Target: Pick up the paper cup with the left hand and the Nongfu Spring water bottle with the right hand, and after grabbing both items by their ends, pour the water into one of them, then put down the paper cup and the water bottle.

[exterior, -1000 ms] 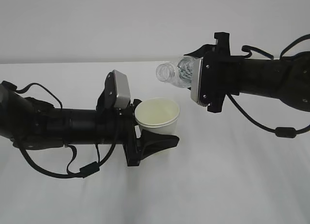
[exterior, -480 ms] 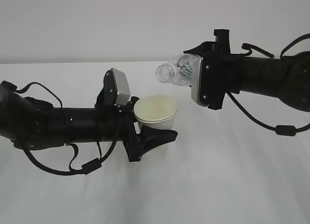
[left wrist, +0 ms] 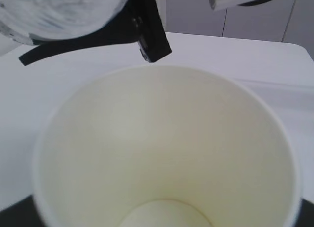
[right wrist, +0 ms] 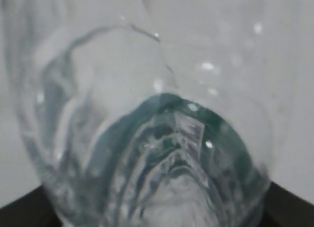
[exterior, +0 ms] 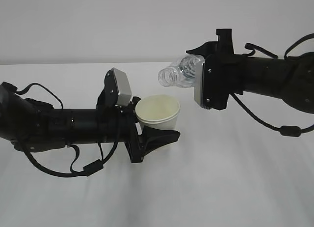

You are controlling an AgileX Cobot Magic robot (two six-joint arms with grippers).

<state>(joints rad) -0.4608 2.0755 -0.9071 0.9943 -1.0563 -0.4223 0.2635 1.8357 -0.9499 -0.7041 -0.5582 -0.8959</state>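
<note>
Two black robot arms with looping cables meet above a plain white table [exterior: 221, 187]. The left hand [exterior: 152, 133] reaches in from the left side and its black two-finger gripper grasps the small white, slightly tapered paper cup [exterior: 158, 116] near the lower part, one dark finger passing across the near side of the cup. The cup is held in the air, a little tilted, with its open mouth turned up and toward the camera. In the left wrist view the pale cream inside of the cup [left wrist: 167, 153] fills the picture; I cannot tell whether water is in it.

The right hand [exterior: 198, 77] comes from the right side and its gripper is clamped on the small clear ribbed plastic Nongfu Spring water bottle [exterior: 179, 73] at the bottom end. The bottle lies nearly horizontal, its open neck pointing left and slightly down, above the cup and a little to the right of it, not touching. In the right wrist view the bottle [right wrist: 147, 138] shows a dark green band through the clear wall.
</note>
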